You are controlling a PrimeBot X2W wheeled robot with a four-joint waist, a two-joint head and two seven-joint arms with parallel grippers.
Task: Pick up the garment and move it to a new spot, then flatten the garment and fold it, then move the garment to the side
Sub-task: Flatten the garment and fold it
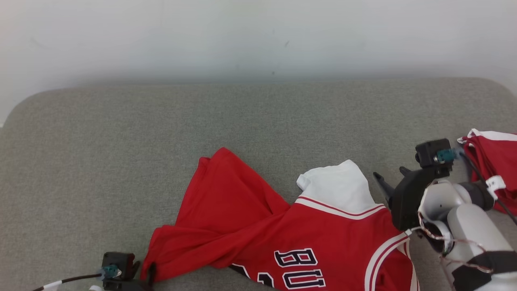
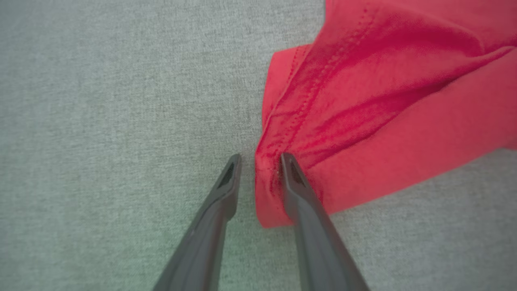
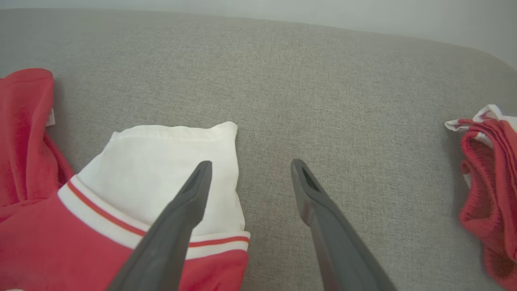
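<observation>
Your left claw [image 2: 260, 159] is standing slightly open, straddling the hem corner of the red jersey [image 2: 363, 101] without gripping it. Your right claw [image 3: 250, 165] is hovering wide open and empty above its white sleeve [image 3: 161, 157]. The jersey is lying crumpled on the grey fabric surface [image 1: 121, 141], so you are probably flattening: the next move is calling for both claws to close and pull apart. Another red garment [image 3: 488, 169] is sitting well to the right, blocking nothing.

Setting: a plain indoor room, possibly a test lab rather than a lived-in home, though the narrow view leaves this unsure. Evidence: a broad grey woven-fabric surface [image 1: 121, 141] with rounded far corners, upholstered like a couch seat or bed, and a bare off-white wall [image 1: 258, 36] directly behind its far edge. Contents: a red basketball jersey [image 1: 303, 234] at the surface's near edge and a second red garment [image 1: 494, 161] bunched at its right end.
</observation>
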